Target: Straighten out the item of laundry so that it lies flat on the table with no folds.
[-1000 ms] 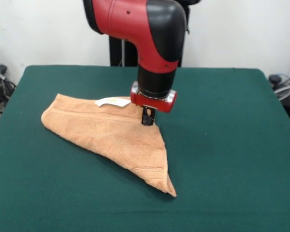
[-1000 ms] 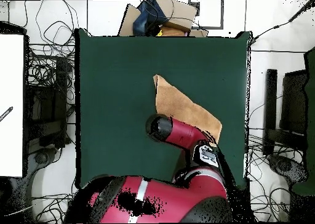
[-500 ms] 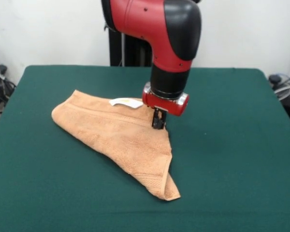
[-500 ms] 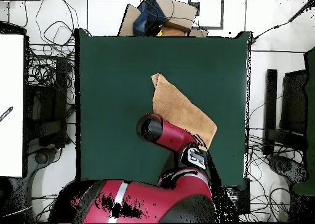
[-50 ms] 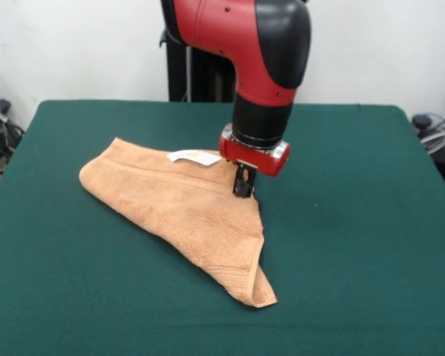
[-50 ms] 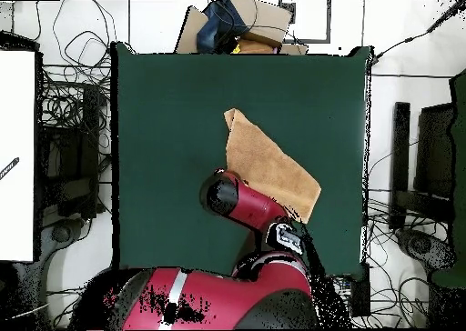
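My gripper (image 5: 242, 187) is pressed onto the towel (image 5: 185, 215) near its white tag (image 5: 193, 157); jaw state hidden, can't tell. Towel is folded into a triangle on the table (image 5: 356, 222); overhead, my arm (image 6: 241, 203) covers the contact point.

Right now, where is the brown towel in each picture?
Front view: the towel lies left of the middle, folded into a triangle, its white tag at the far edge.
Overhead view: the towel lies right of the middle.
Shared landmark: the red arm meets the towel's edge.
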Controlling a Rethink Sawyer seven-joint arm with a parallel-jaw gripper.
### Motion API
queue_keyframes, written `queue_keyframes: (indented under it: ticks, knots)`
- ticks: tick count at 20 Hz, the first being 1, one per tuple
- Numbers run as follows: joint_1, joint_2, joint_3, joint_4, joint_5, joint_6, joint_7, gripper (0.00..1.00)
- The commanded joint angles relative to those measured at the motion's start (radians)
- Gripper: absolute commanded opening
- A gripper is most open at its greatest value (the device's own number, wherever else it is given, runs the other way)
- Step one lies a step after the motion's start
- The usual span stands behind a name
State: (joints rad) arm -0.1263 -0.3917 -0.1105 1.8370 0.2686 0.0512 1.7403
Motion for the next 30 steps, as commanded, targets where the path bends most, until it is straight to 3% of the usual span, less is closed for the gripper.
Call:
queue_keyframes:
  ticks: [1, 6, 14, 30]
  knots:
    - [0.017, 0.046, 0.161, 0.103, 0.051, -0.057, 0.295, 0.0]
    - [0.083, 0.024, 0.118, 0.134, 0.056, -0.059, 0.294, 0.0]
    - [0.12, 0.025, 0.119, 0.159, 0.053, -0.039, 0.267, 0.0]
    - [0.044, 0.009, 0.181, 0.23, 0.003, -0.097, 0.239, 0.0]
